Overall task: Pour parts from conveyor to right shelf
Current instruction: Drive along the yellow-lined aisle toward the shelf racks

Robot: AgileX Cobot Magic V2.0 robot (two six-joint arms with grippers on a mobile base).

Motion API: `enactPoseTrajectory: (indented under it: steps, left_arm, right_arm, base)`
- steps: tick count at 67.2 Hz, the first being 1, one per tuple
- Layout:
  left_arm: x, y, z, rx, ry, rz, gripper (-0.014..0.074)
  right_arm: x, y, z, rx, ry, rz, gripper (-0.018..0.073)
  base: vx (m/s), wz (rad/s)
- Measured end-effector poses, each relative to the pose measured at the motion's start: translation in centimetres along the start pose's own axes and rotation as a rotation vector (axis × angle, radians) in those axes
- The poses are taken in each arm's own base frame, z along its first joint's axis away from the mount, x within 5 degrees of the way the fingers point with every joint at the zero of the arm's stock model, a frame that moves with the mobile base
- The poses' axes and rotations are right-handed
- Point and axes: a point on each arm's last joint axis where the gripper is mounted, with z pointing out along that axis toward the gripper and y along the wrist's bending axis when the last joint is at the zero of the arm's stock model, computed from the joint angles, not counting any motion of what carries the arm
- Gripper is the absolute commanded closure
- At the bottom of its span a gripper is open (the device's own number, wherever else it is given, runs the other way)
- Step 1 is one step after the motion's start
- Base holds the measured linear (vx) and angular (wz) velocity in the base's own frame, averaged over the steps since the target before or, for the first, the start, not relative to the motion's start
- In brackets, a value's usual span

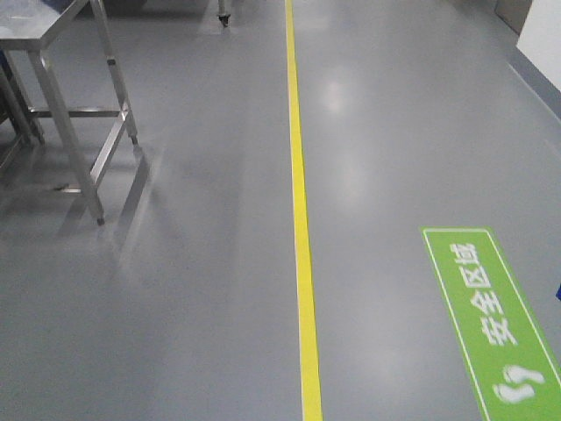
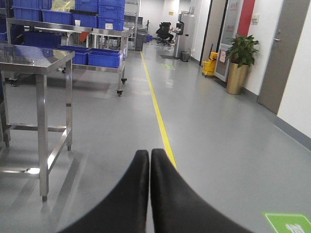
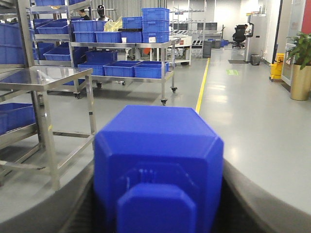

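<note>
In the right wrist view a bright-blue block, one of the parts [image 3: 160,136], fills the space between the grey fingers [image 3: 265,194] of my right gripper [image 3: 158,165], which is shut on it. It hangs above the floor, facing down an aisle. My left gripper [image 2: 149,155] points along the yellow floor line; its two black fingertips press together with nothing between them. The conveyor is out of view. Steel racks with blue bins [image 3: 121,68] stand ahead on the left; no rollers show, and I cannot tell which rack is the right shelf.
A bare steel table [image 3: 46,77] [image 2: 34,56] [image 1: 53,53] stands close on the left. A yellow line [image 1: 301,219] runs down the grey floor, with a green floor sign [image 1: 491,316] at the right. A potted plant [image 2: 239,63] and doors line the right wall.
</note>
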Motion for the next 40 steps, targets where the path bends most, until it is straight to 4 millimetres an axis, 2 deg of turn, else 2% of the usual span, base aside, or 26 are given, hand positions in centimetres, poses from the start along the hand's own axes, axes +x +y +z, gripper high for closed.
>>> enactPoseTrajectory:
  steps: [40]
  left_arm:
    - [0.00, 0.00, 0.00, 0.000, 0.000, 0.000, 0.0603]
  right_arm:
    - [0.01, 0.00, 0.00, 0.000, 0.001, 0.000, 0.0564]
  base:
    - [0.83, -0.03]
